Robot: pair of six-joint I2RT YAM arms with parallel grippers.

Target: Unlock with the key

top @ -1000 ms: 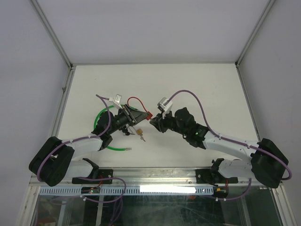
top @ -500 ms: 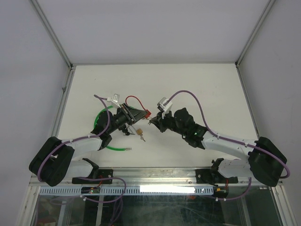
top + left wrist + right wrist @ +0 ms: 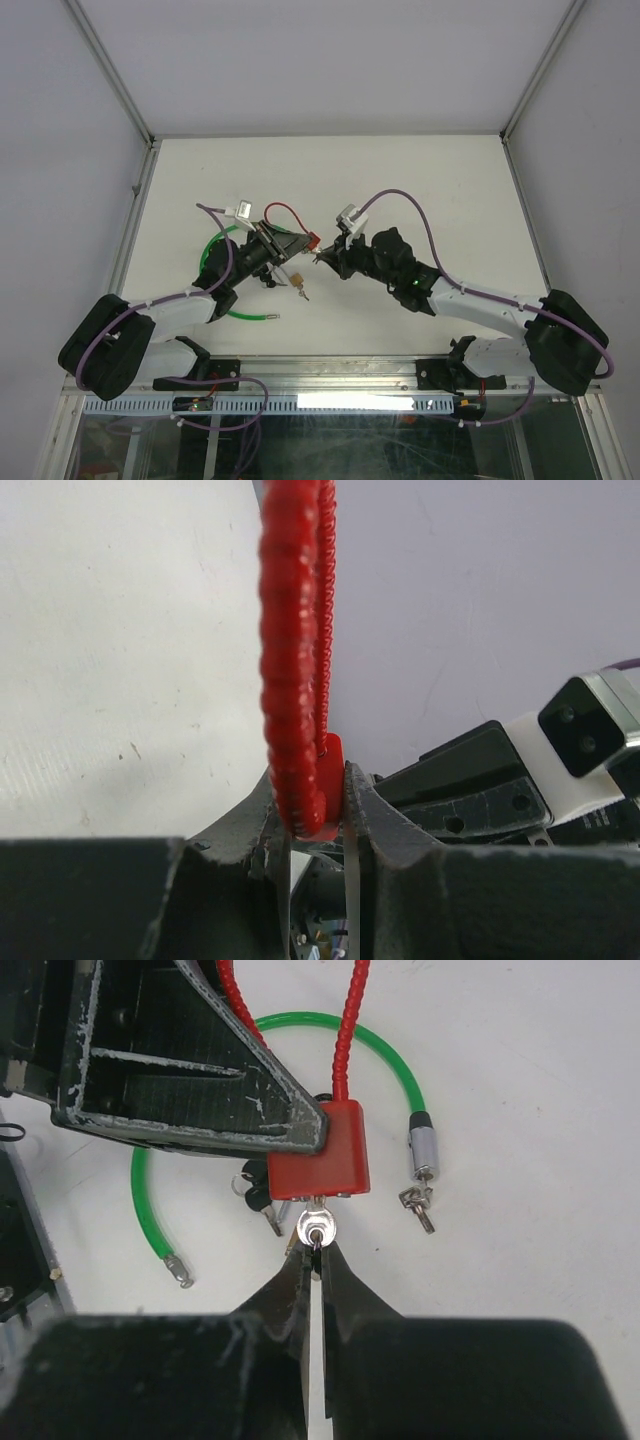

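Note:
A red padlock (image 3: 318,1155) with a red cable shackle (image 3: 345,1030) is held up off the table. My left gripper (image 3: 317,780) is shut on its body (image 3: 330,780), with the shackle (image 3: 292,630) rising between the fingers. A silver key (image 3: 316,1228) sticks out of the padlock's underside. My right gripper (image 3: 316,1250) is closed to a narrow slit, its tips pinching the lower rim of the key head. In the top view the padlock (image 3: 313,240) sits mid-table between my left gripper (image 3: 300,243) and my right gripper (image 3: 320,258).
A green cable lock (image 3: 400,1070) curves across the table under the padlock, with a small key bunch (image 3: 418,1205) at its metal end. Black-headed keys (image 3: 255,1195) lie nearby. A small brass lock (image 3: 297,279) lies below the left gripper.
Both grippers have shifted slightly left with the padlock and key between them. The left grip looks the same; the right gripper has closed on the key.

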